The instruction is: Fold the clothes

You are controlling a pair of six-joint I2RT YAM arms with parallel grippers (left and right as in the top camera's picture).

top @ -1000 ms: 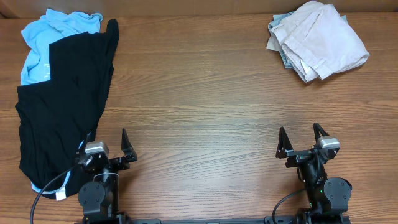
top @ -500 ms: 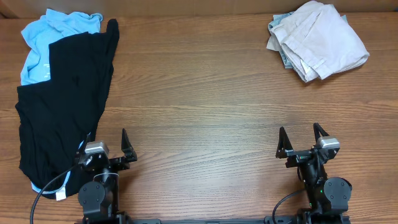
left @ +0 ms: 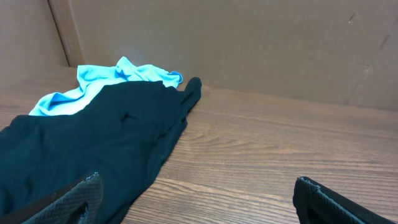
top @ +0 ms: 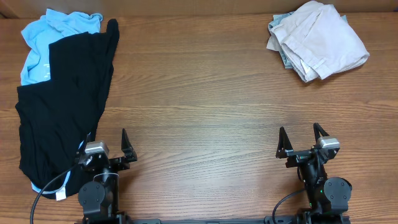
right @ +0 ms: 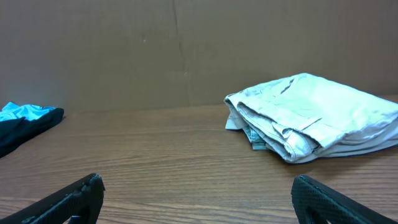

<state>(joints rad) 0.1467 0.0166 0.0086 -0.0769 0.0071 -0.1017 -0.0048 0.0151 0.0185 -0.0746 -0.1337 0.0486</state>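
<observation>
A large black garment (top: 62, 99) lies spread at the table's left, partly over a light blue T-shirt (top: 43, 43) at the far left corner. Both show in the left wrist view, the black one (left: 93, 143) and the blue one (left: 106, 81). A small white tag (top: 60, 195) shows at its near edge. Folded beige clothes (top: 317, 40) sit at the far right, also in the right wrist view (right: 317, 115). My left gripper (top: 107, 144) is open and empty at the near edge, its left finger over the black fabric. My right gripper (top: 300, 138) is open and empty.
The wooden table (top: 199, 106) lies between the two clothes piles. A brown cardboard wall (left: 249, 43) stands behind the table's far edge. A cable (top: 43, 190) loops by the left arm's base.
</observation>
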